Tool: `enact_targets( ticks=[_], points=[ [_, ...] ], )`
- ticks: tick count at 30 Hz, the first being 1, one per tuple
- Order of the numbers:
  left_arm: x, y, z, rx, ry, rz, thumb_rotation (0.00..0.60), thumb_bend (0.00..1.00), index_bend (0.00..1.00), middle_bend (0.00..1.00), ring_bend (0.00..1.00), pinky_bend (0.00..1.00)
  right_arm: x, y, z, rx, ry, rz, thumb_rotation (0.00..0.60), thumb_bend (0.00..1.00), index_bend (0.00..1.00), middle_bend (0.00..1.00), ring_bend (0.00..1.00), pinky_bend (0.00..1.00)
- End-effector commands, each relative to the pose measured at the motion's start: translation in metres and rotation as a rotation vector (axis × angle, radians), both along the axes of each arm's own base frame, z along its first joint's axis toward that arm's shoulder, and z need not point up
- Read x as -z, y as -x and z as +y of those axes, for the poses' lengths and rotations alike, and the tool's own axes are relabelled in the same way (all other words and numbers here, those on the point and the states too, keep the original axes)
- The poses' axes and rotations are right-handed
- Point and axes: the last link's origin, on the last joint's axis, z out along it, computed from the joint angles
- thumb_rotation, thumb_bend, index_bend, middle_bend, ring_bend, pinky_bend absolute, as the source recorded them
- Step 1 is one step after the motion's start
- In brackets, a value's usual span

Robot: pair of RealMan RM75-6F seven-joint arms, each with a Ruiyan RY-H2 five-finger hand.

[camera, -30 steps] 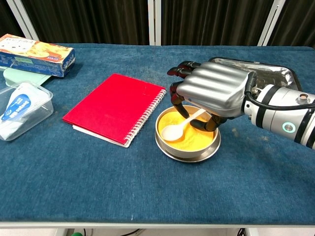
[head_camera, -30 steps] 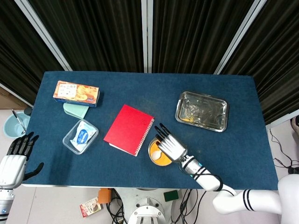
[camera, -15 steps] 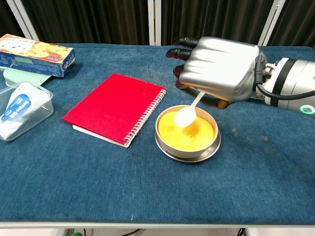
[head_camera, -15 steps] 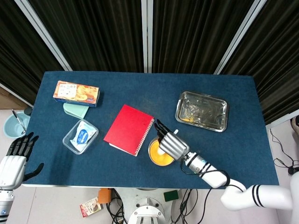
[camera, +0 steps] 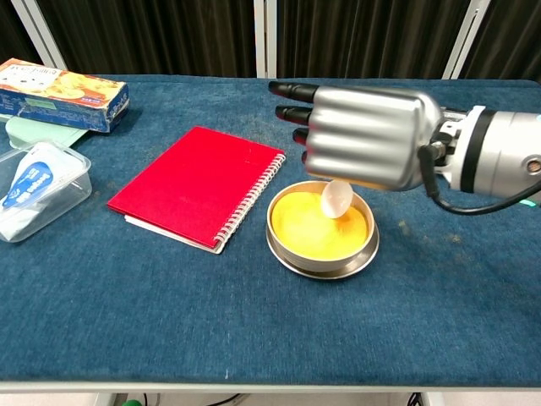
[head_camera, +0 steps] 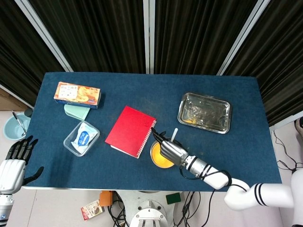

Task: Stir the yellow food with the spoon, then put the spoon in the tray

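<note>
A round metal bowl (camera: 322, 258) of yellow food (camera: 309, 234) stands near the table's front, beside the red notebook. My right hand (camera: 365, 137) hovers above it and holds the white spoon (camera: 336, 200), whose bowl hangs just over the food. In the head view the right hand (head_camera: 171, 150) covers part of the bowl (head_camera: 156, 157), and the spoon's handle (head_camera: 174, 134) sticks up past it. The metal tray (head_camera: 205, 112) lies at the back right. My left hand (head_camera: 13, 163) is off the table's left edge, fingers spread, holding nothing.
A red spiral notebook (head_camera: 130, 131) lies left of the bowl. A clear plastic container (head_camera: 81, 137) with a blue-and-white packet, a mint lid (head_camera: 76, 111) and a snack box (head_camera: 77, 94) sit at the left. A blue cup (head_camera: 13, 126) with a spoon stands off the table.
My right hand has lifted the spoon out of the yellow food and raised it. The left hand has barely moved.
</note>
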Motion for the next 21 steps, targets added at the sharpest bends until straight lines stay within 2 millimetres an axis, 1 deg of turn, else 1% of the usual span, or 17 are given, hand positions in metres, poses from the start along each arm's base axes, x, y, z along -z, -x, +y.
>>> enact_targets(
  ticks=[1, 7, 11, 14, 21],
  points=[
    [0.001, 0.000, 0.000, -0.001, 0.001, -0.001, 0.600, 0.24, 0.03, 0.01, 0.01, 0.08, 0.008, -0.004, 0.001, -0.035, 0.001, 0.020, 0.600, 0.46, 0.71, 0.37, 0.12, 0.05],
    [0.003, 0.003, -0.001, -0.007, 0.005, -0.004, 0.600, 0.24, 0.03, 0.01, 0.01, 0.08, 0.022, -0.013, 0.008, -0.059, -0.028, 0.021, 0.600, 0.46, 0.73, 0.38, 0.12, 0.04],
    [0.003, 0.004, -0.001, -0.011, 0.005, -0.005, 0.600, 0.24, 0.03, 0.01, 0.01, 0.08, 0.027, -0.017, 0.013, -0.048, -0.050, -0.010, 0.600, 0.46, 0.74, 0.38, 0.13, 0.04],
    [0.004, 0.005, -0.001, -0.013, 0.007, -0.005, 0.600, 0.23, 0.03, 0.01, 0.01, 0.08, 0.025, -0.014, 0.015, -0.010, -0.055, -0.052, 0.600, 0.46, 0.74, 0.39, 0.13, 0.04],
    [0.003, 0.004, 0.000, -0.008, 0.005, -0.004, 0.600, 0.24, 0.03, 0.01, 0.01, 0.08, 0.016, 0.003, 0.015, 0.155, -0.078, -0.211, 0.600, 0.46, 0.75, 0.39, 0.14, 0.02]
  ],
)
